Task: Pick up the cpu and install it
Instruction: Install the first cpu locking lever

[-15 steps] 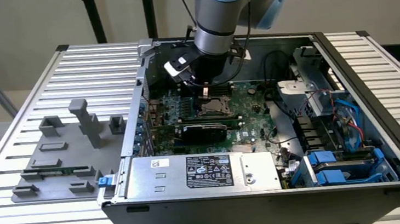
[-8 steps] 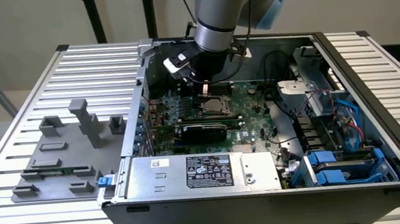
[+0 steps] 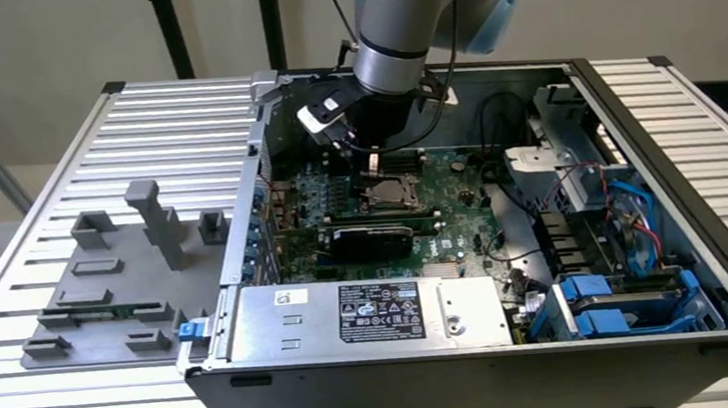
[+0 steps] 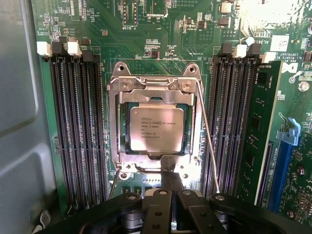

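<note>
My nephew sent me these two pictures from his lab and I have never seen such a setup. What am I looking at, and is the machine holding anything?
It is a robot arm reaching into an open computer case that lies on a slatted table. One picture is taken from a camera off the arm; the other looks down from the wrist at the green motherboard. The cpu, a silvery square chip, sits in its metal-framed socket between dark memory slots. The hand is shut just above the board beside the socket and holds nothing. Grey fixture blocks stand beside the case.
</note>
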Robot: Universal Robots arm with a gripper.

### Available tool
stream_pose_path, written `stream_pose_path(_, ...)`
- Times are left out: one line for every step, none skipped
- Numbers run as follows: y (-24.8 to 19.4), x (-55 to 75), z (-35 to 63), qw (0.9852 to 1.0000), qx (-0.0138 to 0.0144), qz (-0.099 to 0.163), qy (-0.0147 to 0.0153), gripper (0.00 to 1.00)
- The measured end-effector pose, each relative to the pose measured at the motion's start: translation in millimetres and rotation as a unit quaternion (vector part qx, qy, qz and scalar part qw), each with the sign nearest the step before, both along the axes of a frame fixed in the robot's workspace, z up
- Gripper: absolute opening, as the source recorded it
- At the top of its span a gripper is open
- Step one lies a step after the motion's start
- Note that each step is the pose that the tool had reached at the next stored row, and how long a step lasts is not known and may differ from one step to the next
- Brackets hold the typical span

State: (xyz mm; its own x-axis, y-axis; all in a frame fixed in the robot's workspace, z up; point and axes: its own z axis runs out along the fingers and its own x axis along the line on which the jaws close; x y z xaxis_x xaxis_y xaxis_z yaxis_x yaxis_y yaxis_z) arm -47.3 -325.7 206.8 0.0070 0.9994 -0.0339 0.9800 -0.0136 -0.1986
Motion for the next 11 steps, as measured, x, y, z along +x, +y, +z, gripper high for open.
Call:
stream_pose_path(0.0, 0.0, 0.0, 1.0, 0.0, 0.0, 0.0, 0.11)
stream_pose_path(0.0, 0.0, 0.0, 1.0, 0.0, 0.0, 0.0, 0.11)
stream_pose_path(0.0, 0.0, 0.0, 1.0, 0.0, 0.0, 0.0, 0.11)
stream_pose_path(0.0, 0.0, 0.0, 1.0, 0.0, 0.0, 0.0, 0.11)
stream_pose_path(0.0, 0.0, 0.0, 1.0, 0.0, 0.0, 0.0, 0.11)
stream_pose_path(0.0, 0.0, 0.0, 1.0, 0.0, 0.0, 0.0, 0.11)
stream_pose_path(0.0, 0.0, 0.0, 1.0, 0.0, 0.0, 0.0, 0.11)
stream_pose_path(0.0, 0.0, 0.0, 1.0, 0.0, 0.0, 0.0, 0.11)
stream_pose_path(0.0, 0.0, 0.0, 1.0, 0.0, 0.0, 0.0, 0.11)
stream_pose_path(0.0, 0.0, 0.0, 1.0, 0.0, 0.0, 0.0, 0.11)
stream_pose_path(0.0, 0.0, 0.0, 1.0, 0.0, 0.0, 0.0, 0.11)
